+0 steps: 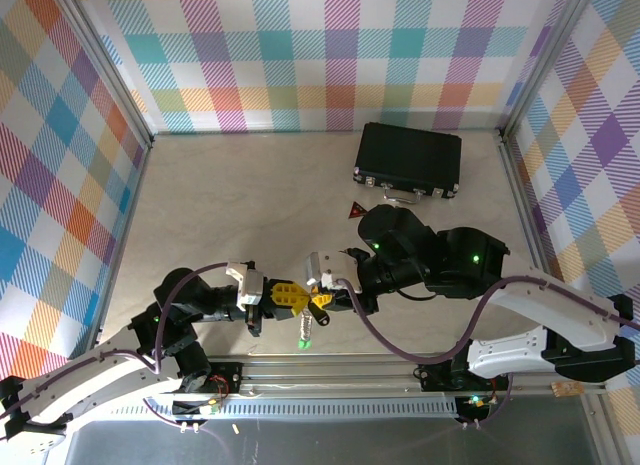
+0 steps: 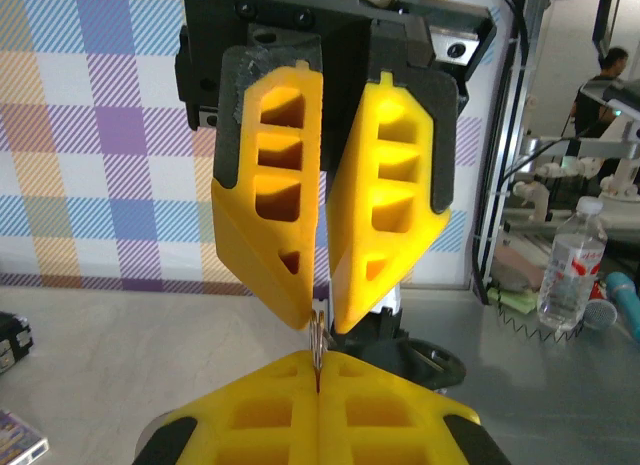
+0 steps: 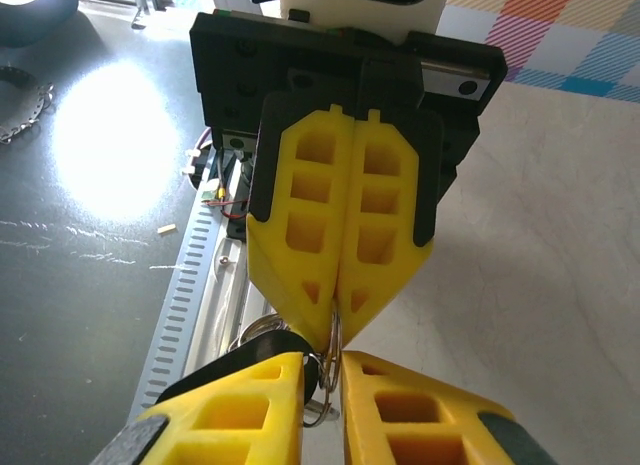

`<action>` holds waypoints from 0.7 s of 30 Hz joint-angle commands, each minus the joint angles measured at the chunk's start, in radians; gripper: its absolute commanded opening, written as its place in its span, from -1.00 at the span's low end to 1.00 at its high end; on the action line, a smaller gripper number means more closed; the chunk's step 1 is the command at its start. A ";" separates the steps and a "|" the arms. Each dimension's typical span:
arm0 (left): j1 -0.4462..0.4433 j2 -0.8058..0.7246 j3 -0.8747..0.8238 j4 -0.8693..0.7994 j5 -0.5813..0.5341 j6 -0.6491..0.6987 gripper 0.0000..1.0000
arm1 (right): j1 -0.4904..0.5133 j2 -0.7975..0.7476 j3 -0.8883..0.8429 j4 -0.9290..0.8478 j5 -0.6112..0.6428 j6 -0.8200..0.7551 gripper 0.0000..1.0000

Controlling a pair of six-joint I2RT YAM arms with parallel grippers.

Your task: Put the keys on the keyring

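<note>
The keyring (image 3: 329,381) shows as a thin silvery wire ring, held in the air between both grippers near the table's front edge. My left gripper (image 2: 318,360) is shut flat on the keyring (image 2: 318,337). Facing it tip to tip, my right gripper (image 3: 323,360) has its jaws a narrow gap apart, and the ring is in that gap; the black key's head (image 3: 268,347) sticks out beside the jaws. From above, the left gripper (image 1: 295,299) and the right gripper (image 1: 318,304) meet, and the green-headed key (image 1: 306,336) hangs just under them. The black key's blade is hidden.
A black rectangular case (image 1: 408,158) lies at the back right, with a dark red triangular piece (image 1: 356,210) in front of it. An aluminium rail (image 1: 350,370) runs along the front edge below the grippers. A patterned card (image 2: 20,447) lies on the table. Plaid walls enclose the other sides.
</note>
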 commanded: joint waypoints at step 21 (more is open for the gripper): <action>-0.006 0.016 0.097 -0.219 -0.127 0.070 -0.89 | 0.005 0.063 0.087 -0.147 0.095 -0.072 -1.00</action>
